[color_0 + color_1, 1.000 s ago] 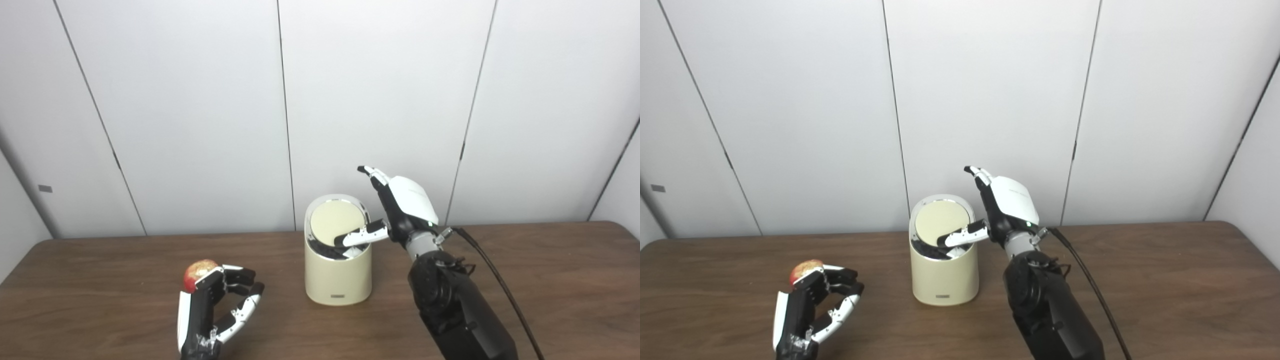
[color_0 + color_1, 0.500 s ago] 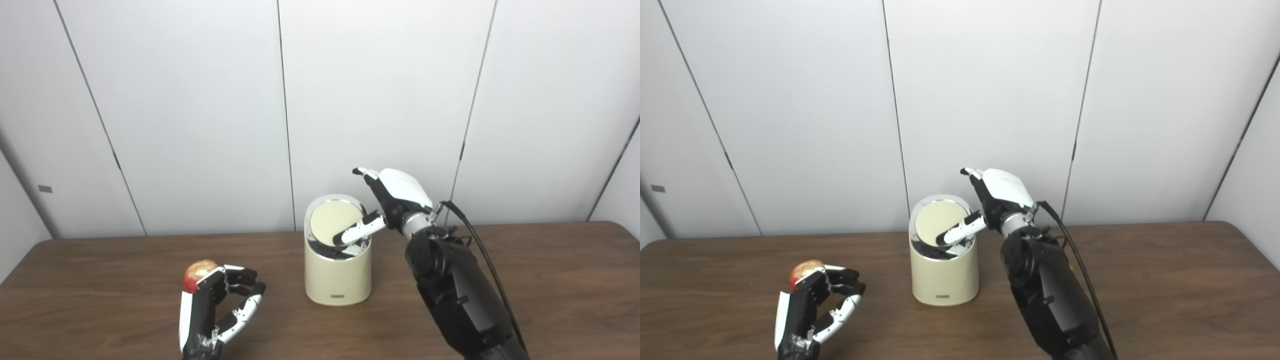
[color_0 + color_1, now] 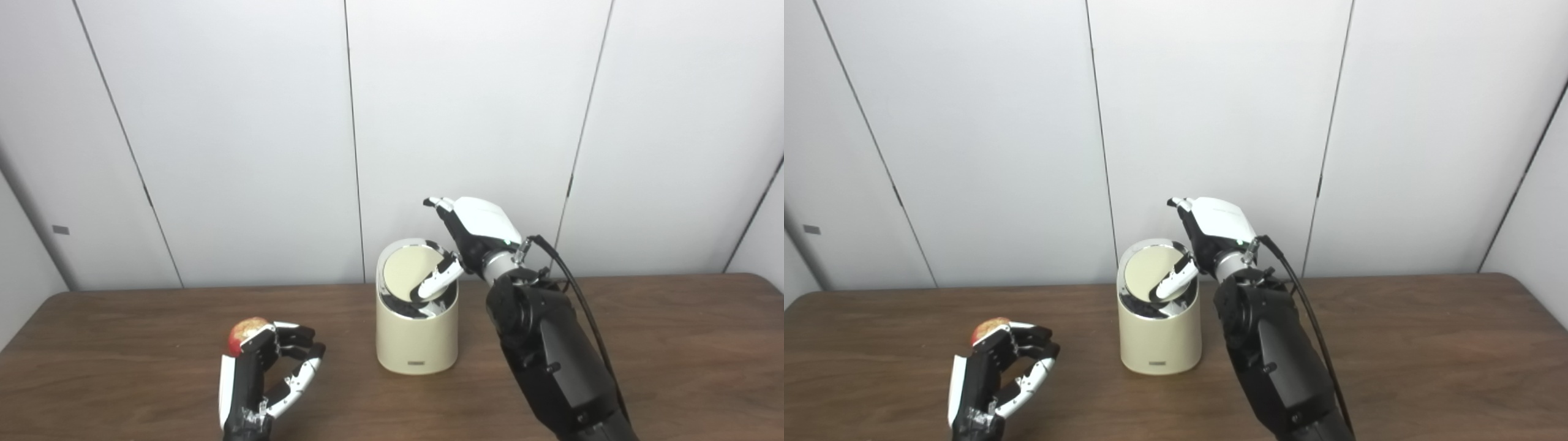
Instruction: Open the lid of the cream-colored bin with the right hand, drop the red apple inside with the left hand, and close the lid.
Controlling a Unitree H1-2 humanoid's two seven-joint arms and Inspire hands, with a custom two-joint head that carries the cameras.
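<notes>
So my right hand (image 3: 474,236) is up at center frame, arm rising from the lower right, fingers spread with nothing gripped and the thumb poked down onto the lid (image 3: 409,274) of the cream-colored bin (image 3: 417,334), which sits mid-table and looks shut. My left hand (image 3: 263,373) is at the lower left, standing upright off the wooden table (image 3: 674,343), fingers curled nearly to the thumb. The red apple (image 3: 244,329) sits right behind its knuckles, not gripped.
</notes>
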